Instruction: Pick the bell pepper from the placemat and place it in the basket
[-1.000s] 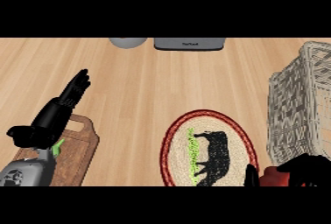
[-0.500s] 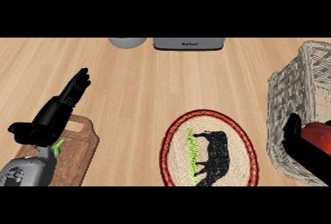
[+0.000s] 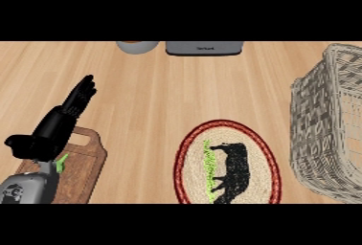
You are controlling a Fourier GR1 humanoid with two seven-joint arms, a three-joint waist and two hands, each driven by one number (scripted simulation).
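Observation:
The oval placemat (image 3: 228,165) with a red rim and a black cow print lies at the lower middle of the counter, and nothing rests on it. A pale wicker basket (image 3: 318,129) stands at the right edge; its inside is mostly cut off by the frame. No bell pepper shows anywhere. My left hand (image 3: 60,127) is open at the left, fingers straight and pointing up and away, above a wooden board. My right hand is out of the picture.
A brown wooden cutting board (image 3: 81,165) with a small green thing on it lies under my left forearm. At the far edge stand a grey bowl-like object (image 3: 138,46) and a dark grey appliance (image 3: 203,48).
My right hand, holding the red bell pepper at the lower right, rose toward the basket and then left the view. The left hand has stayed put.

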